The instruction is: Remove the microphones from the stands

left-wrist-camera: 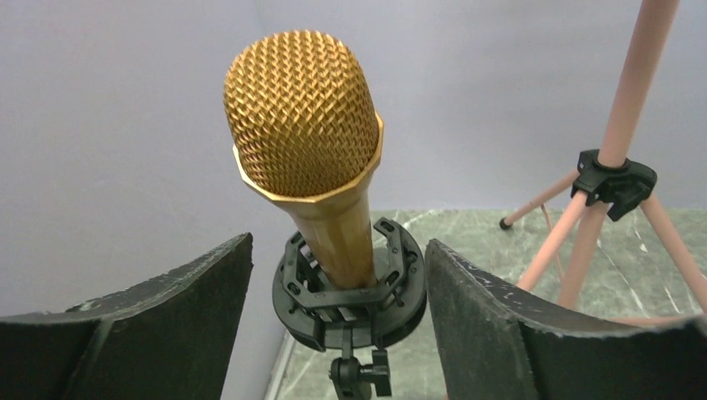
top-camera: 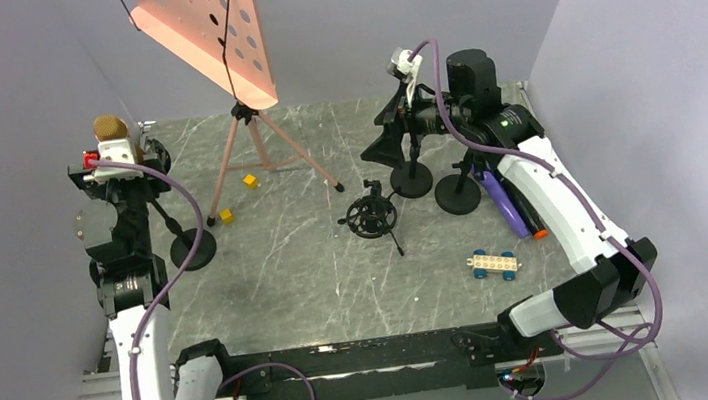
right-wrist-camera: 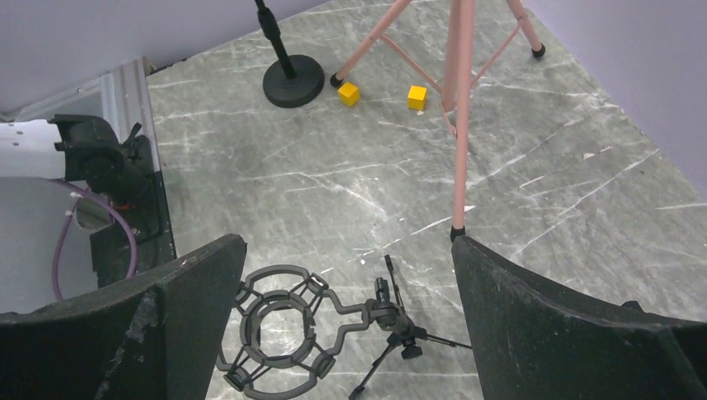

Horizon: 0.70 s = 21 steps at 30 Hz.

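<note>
1. The left gripper is raised at the left edge of the tabletop, toward the far-left corner. Its jaws are spread, with one dark pad on each side of the microphone and a gap on both sides.
2. The microphone is gold with a mesh head. It stands upright with its handle seated in the black shock mount on top of the stand, and nothing grips it.
3. The stand's round black base rests near the left edge, and its thin pole leans up and leftward to the mount.
4. Just to the right, a pink tripod music stand stands by the far edge, its perforated desk high above. One yellow cube lies between its legs and a second yellow cube lies just beside its left foot.
5. Near the middle of the tabletop a loose shock mount stands empty on a small black tripod.
6. Right of it, toward the far-right corner, two black round-based stands sit close together.
7. The right gripper hangs above them with its jaws wide apart and nothing between them. Its wrist view looks down on the loose mount.
8. Near the right edge a purple object and a black one with an orange tip lie partly hidden under the right arm. A beige toy brick on blue wheels sits closer to the near edge
</note>
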### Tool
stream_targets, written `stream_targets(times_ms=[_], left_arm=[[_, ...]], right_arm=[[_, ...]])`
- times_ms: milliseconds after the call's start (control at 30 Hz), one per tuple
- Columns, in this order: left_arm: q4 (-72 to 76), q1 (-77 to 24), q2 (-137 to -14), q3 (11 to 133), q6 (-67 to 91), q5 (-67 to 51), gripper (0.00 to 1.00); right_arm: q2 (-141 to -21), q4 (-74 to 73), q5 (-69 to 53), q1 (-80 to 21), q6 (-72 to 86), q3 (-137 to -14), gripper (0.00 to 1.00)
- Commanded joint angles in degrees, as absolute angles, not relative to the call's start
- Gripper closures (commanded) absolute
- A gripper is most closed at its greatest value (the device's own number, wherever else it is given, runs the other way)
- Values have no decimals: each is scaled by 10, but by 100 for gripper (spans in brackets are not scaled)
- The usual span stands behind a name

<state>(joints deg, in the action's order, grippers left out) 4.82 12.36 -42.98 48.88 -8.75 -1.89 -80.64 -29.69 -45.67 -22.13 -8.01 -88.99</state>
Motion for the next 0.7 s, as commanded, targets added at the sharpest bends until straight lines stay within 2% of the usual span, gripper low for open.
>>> stream_targets(times_ms=[0, 200, 400, 667], left_arm=[[136, 123, -427, 478, -111, -16, 24], [215, 101, -428, 439, -146, -2, 35], [235, 92, -434, 439, -139, 55, 60], [240, 93, -435, 447, -147, 67, 74]], right_arm=[[-797, -334, -474, -224, -113, -928, 0], [-821, -378, -469, -232, -129, -964, 0], [-835, -390, -463, -245, -136, -975, 0], [-831, -381, -461, -253, -136, -956, 0]])
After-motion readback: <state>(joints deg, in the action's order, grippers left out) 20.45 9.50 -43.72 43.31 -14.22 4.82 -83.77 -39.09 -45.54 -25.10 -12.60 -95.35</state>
